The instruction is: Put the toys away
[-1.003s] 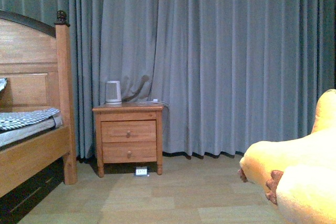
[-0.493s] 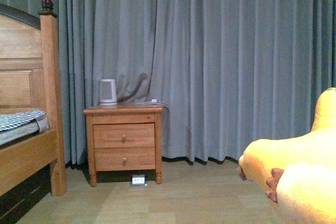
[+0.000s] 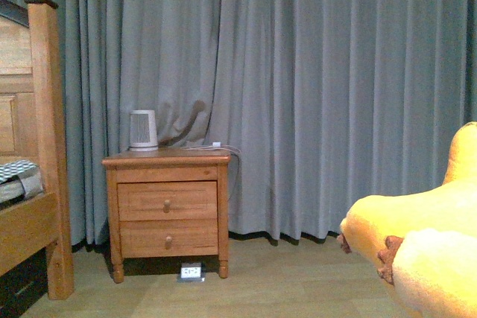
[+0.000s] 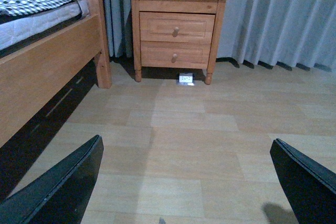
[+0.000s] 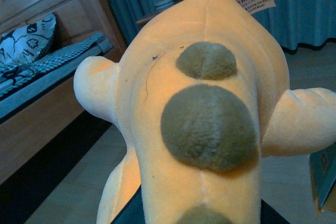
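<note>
Looking from the left side, what has changed in the last second? asks Ana.

Ben: The bed [image 3: 45,147] has slid almost out of the front view, and only its post and a corner of the bedding remain. The nightstand [image 3: 165,206] with the white device [image 3: 143,130] on top has also gone to the left and looks a little bigger. I think the robot is turning to the right and coming nearer to the curtain [image 3: 335,94].

Ana: And the thing we must put away?

Ben: The plush toy [image 3: 425,229] is at the far right of the front view, raised above the floor [image 3: 283,281], and it kept the same place in the picture while the room moved. So I judge that it travels together with the robot.

Ana: Which arm carries it?

Ben: Probably the right one, because the right wrist view is filled with the toy's yellow back and its dull green spots. But the jaws of the right gripper are hidden under the toy, so I cannot tell if they are closed. The left gripper [image 4: 186,142] has its jaws wide apart, with only bare floor between them.

Ana: What does it mean for the task?

Ben: The toy is picked up, and only part of what may be a box is visible at the right edge of the right wrist view. The bed seems not to be the goal.
</note>
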